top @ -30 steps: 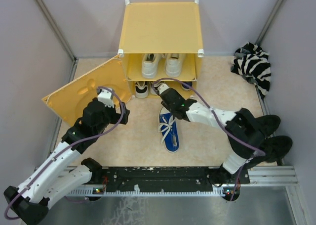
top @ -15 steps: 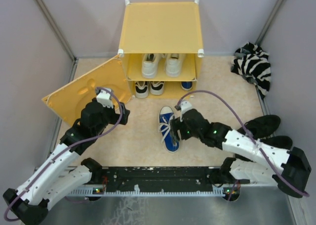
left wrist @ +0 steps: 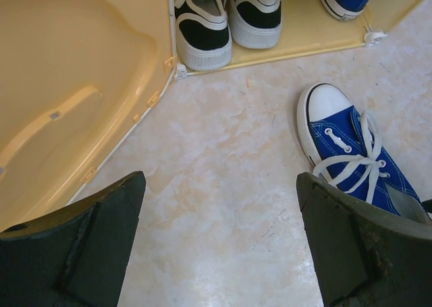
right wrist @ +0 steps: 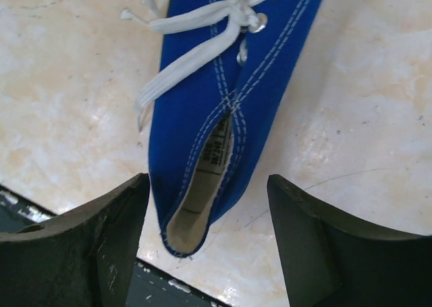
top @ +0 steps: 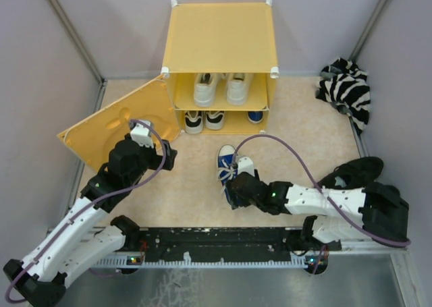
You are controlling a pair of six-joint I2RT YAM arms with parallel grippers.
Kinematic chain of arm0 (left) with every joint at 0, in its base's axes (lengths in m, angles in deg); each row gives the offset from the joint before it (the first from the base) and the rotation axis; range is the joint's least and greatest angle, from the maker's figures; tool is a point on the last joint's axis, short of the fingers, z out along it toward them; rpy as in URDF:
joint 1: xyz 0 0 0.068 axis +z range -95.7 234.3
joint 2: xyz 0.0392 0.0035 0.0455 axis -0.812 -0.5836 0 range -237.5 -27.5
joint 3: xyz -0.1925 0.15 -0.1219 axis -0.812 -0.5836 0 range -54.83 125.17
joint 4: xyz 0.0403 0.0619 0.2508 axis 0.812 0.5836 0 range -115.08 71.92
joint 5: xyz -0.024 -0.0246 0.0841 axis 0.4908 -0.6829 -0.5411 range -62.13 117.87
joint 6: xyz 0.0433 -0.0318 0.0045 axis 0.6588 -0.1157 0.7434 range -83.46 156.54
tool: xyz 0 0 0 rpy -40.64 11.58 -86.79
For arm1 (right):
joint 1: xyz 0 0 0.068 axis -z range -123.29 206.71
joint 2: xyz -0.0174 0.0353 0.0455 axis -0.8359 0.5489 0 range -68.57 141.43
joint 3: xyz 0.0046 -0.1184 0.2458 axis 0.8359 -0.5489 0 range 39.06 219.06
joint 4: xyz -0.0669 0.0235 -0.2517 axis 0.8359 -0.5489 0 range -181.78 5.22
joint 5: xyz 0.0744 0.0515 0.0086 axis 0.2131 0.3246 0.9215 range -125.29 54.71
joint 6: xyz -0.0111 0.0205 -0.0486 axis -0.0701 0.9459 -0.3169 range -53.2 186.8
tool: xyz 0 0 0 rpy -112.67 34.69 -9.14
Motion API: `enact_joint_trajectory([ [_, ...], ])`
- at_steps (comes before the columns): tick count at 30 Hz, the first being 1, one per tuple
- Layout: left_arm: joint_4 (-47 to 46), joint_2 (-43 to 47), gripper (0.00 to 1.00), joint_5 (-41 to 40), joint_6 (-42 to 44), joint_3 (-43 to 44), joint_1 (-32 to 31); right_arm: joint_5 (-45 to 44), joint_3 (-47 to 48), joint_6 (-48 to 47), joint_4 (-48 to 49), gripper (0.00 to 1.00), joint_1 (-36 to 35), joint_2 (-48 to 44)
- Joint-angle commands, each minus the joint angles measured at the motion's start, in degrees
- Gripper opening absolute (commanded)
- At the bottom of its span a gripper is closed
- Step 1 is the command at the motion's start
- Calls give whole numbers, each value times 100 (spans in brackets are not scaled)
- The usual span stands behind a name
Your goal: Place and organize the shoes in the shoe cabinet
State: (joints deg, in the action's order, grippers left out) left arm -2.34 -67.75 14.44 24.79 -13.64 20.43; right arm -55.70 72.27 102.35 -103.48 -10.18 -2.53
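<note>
With right fingers [right wrist: 74, 246] gaping wide and empty, hovering astride the heel of the blue shoe [right wrist: 223, 104] on the surface [right wrist: 351, 118], toe pointing onward to the shoe cabinet [top: 219, 44]; left fingers [left wrist: 74, 253] gaping empty too, farther off.

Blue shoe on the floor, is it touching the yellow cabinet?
Apart. The left wrist view shows bare floor between the blue shoe and the shoe cabinet.

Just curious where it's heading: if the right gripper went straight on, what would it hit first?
Most likely the heel of the blue shoe on the floor, which sits right between the right gripper's open fingers; the remaining gap is unclear.
</note>
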Motion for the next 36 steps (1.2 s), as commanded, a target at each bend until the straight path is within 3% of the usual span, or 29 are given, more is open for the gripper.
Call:
enact_joint_trajectory([
  [1,-87,101,99,16,-21,-2,29,-859,-75,268,745,69,-19,204],
  [5,-86,105,99,18,-17,-29,29,-802,-74,236,930,62,-17,460],
  [8,-85,121,99,18,-25,-55,29,-688,-205,268,1076,41,-17,523],
  [10,-77,133,99,16,-21,-61,29,-567,-281,342,1097,37,-21,524],
  [11,-69,132,99,14,-21,-65,28,-517,-308,388,1071,32,-18,526],
  [13,-77,132,99,16,-21,-60,29,-465,-370,467,1025,3,-21,523],
  [14,-77,125,99,20,-21,-64,29,-491,-385,511,950,0,-23,513],
  [26,-81,166,99,-28,-12,-75,29,-2174,575,35,-48,0,-17,-1142],
  [32,-97,141,99,-5,22,-74,29,-3310,347,-559,1101,0,26,-1115],
  [36,-84,114,99,-19,37,-68,29,-3552,194,-929,1939,0,275,-976],
])
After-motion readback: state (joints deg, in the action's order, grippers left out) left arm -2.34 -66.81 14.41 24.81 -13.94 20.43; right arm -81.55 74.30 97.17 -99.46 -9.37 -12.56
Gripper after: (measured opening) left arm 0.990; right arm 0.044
